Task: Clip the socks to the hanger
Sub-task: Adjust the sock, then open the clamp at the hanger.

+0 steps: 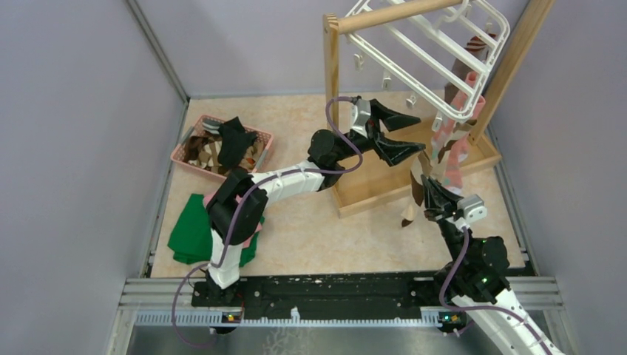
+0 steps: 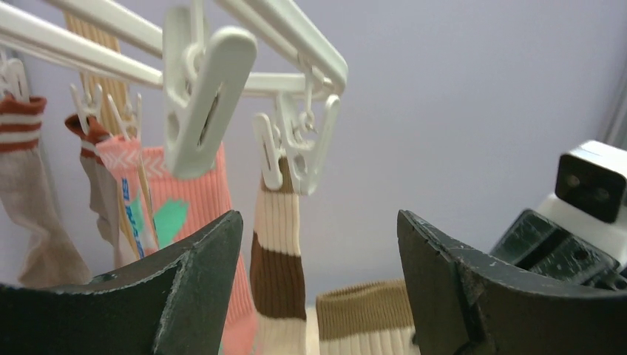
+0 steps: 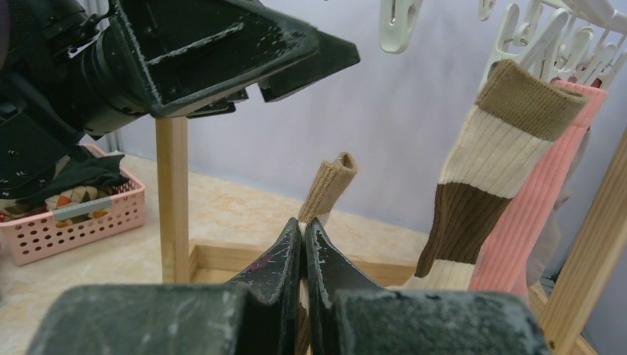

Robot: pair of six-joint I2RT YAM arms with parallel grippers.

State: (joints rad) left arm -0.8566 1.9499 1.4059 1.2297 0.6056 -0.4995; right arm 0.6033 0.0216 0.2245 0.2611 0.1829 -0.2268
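The white hanger [image 1: 429, 59] hangs from the wooden frame stand at the back right. Clipped along it are grey-brown socks [image 2: 29, 192] with red-white cuffs, a salmon pink sock [image 2: 196, 200] and a brown-cream striped sock [image 2: 277, 244]. My right gripper [image 3: 304, 222] is shut on a second brown-cream striped sock [image 3: 329, 185], holding its tan cuff [image 2: 366, 314] upright just below the rack. My left gripper [image 2: 318, 222] stands open with nothing in it, under an empty white clip [image 2: 200, 96] and just above that cuff. In the top view the left gripper [image 1: 410, 137] is beside the rack's near edge, with the right gripper [image 1: 432, 188] below it.
The wooden frame stand [image 1: 384, 185] has a post [image 3: 172, 200] close to my left gripper. A pink basket [image 1: 222, 144] of more socks sits at the back left. A green cloth [image 1: 196, 229] lies by the left arm's base. Grey walls enclose the table.
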